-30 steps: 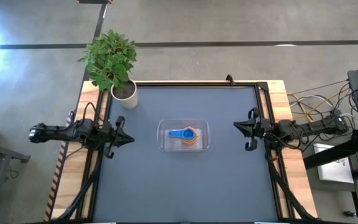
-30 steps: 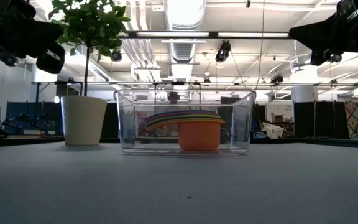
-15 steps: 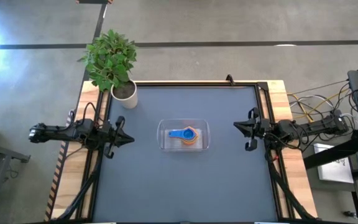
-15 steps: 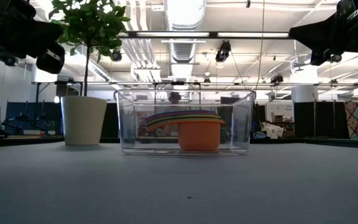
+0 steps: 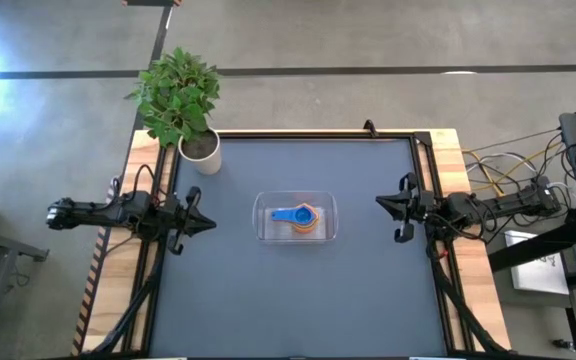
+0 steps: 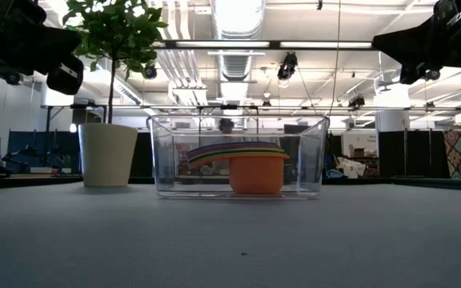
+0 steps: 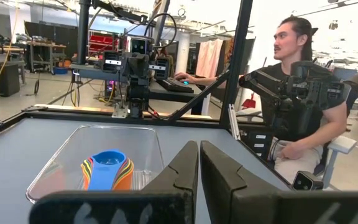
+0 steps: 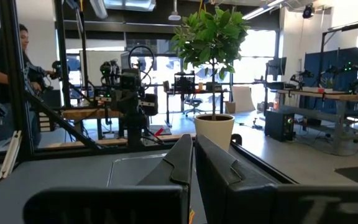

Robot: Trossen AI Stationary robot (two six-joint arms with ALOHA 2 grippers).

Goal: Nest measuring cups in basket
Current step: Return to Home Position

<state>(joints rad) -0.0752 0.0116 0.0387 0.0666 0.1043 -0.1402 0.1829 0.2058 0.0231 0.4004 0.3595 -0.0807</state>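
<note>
The clear basket (image 5: 296,218) sits on the grey mat in the table's middle. Inside it the measuring cups (image 5: 300,217) are nested in one stack, blue on top (image 7: 107,169), orange outermost (image 6: 257,174), with coloured rims fanned between. The stack rests on the basket's floor. My left gripper (image 5: 211,224) is shut and raised at the table's left edge, well clear of the basket. My right gripper (image 5: 379,203) is shut and raised at the table's right edge, also clear. Both wrist views show the fingers (image 7: 199,171) (image 8: 193,163) closed together on nothing.
A white pot (image 5: 200,152) with a leafy plant (image 5: 176,95) stands at the mat's far left corner. A person (image 7: 303,106) sits beyond the table's right side, another stands beyond its left side (image 8: 8,81). Bare mat surrounds the basket on all sides.
</note>
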